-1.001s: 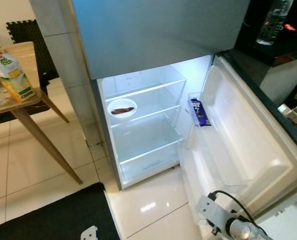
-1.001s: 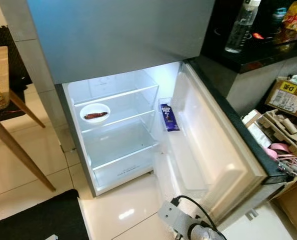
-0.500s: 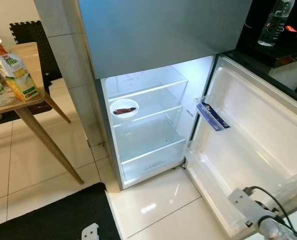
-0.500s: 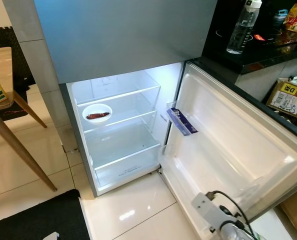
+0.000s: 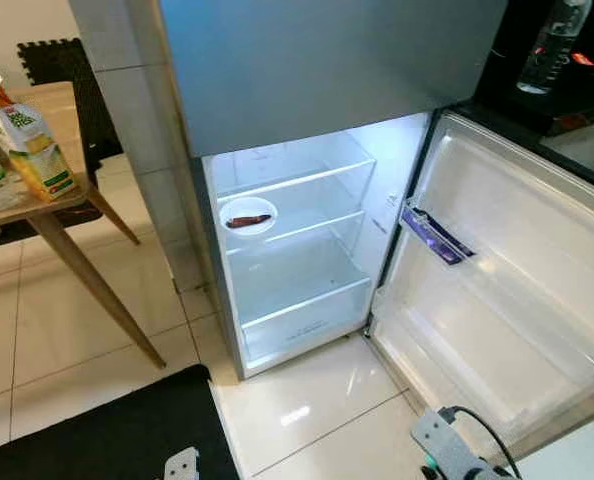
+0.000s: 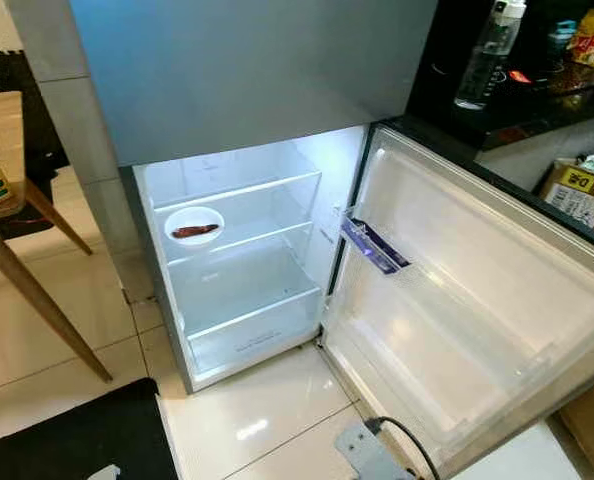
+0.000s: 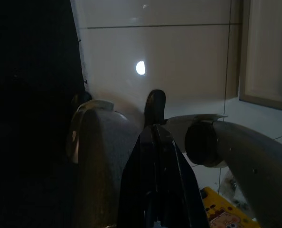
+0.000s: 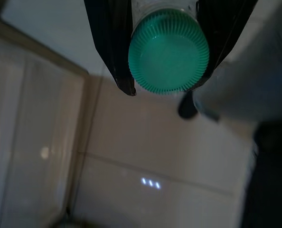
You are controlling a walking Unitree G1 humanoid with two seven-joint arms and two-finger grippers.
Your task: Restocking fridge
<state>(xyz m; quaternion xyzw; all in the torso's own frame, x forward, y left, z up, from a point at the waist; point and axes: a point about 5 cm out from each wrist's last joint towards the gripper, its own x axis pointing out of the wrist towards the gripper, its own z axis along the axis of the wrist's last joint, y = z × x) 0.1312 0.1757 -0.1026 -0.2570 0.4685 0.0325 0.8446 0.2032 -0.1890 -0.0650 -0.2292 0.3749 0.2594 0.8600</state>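
Observation:
The fridge (image 5: 317,70) stands before me with its lower door (image 5: 517,300) swung wide open to the right. On the middle shelf (image 5: 287,225) sits a white bowl (image 5: 247,215) holding something brown. A blue pack (image 5: 435,235) lies in the door's upper rack. In the right wrist view my right gripper (image 8: 162,88) is shut on a clear bottle with a green cap (image 8: 168,52), held low over the tiled floor. My right wrist (image 5: 452,460) shows below the door. My left gripper (image 7: 154,137) hangs idle and shut beside my legs.
A wooden table (image 5: 47,200) at the left carries a juice carton (image 5: 32,150). A black mat (image 5: 107,430) lies on the floor in front. A water bottle (image 6: 489,50) stands on the dark counter at the right, with cardboard boxes (image 6: 577,190) below.
The fridge door has swung further open to the right, carrying the blue pack with it. My right arm has dropped back toward the bottom of the view.

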